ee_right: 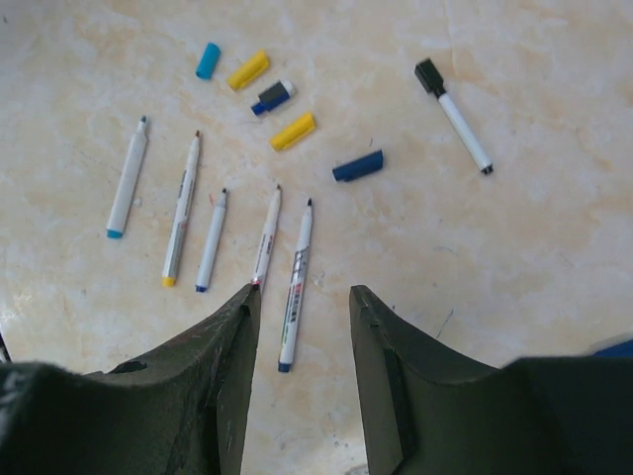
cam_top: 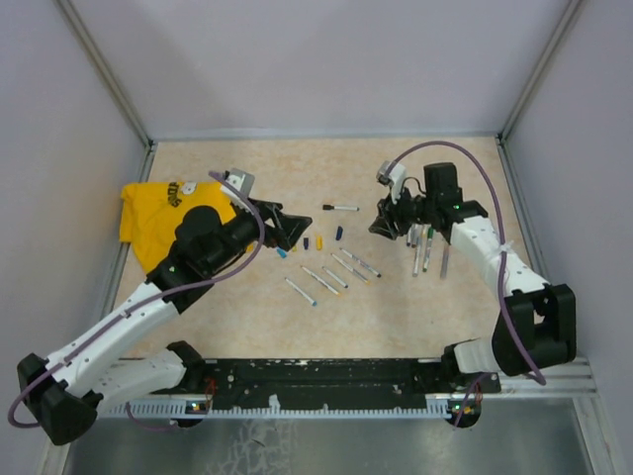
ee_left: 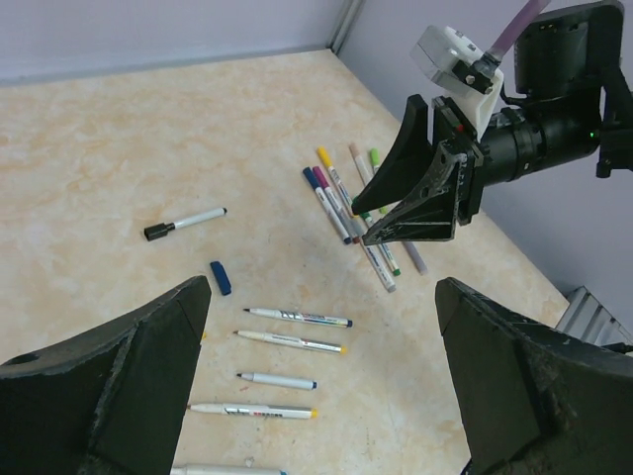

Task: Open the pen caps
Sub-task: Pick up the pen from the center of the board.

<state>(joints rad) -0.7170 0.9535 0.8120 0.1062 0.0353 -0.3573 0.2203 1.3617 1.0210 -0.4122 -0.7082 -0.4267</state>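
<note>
Left gripper point(ee_left: 321, 287) wide, right gripper point(ee_right: 304, 295) part-open, both empty: a skewed pinch risks flicking away the black-capped white plastic marker point(ee_right: 457, 119) beyond the right fingertips.

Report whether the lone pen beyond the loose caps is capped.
Capped: a wide black cap covers one end of the lone pen.

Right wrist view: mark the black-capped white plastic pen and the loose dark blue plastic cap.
black-capped white plastic pen point(ee_right: 460, 126), right wrist view, mid-barrel.
loose dark blue plastic cap point(ee_right: 358, 165), right wrist view, its middle.
</note>
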